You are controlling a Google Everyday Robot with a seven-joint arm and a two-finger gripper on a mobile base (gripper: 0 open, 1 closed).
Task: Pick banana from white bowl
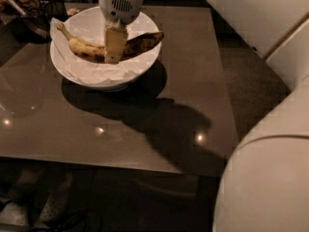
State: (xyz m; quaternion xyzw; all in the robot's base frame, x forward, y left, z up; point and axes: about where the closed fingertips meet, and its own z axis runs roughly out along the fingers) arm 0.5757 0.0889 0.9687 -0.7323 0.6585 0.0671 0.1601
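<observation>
The banana (84, 51) is yellow with brown spots. Its stem points to the back left and its nearly black end (147, 40) reaches over the right rim of the white bowl (91, 79). The bowl is lined with crumpled white paper (123, 69) and stands at the table's back left. My gripper (115, 50) comes down at a slight tilt from above and is shut on the banana's middle. One pale finger (116, 40) crosses in front of the fruit. The banana looks raised a little off the paper.
The bowl stands on a dark glossy table (159, 124) with its front edge near the bottom. Dark clutter (24, 4) sits at the back left corner. My white arm and body (270, 168) fill the right side. Shoes (50, 207) lie on the floor below.
</observation>
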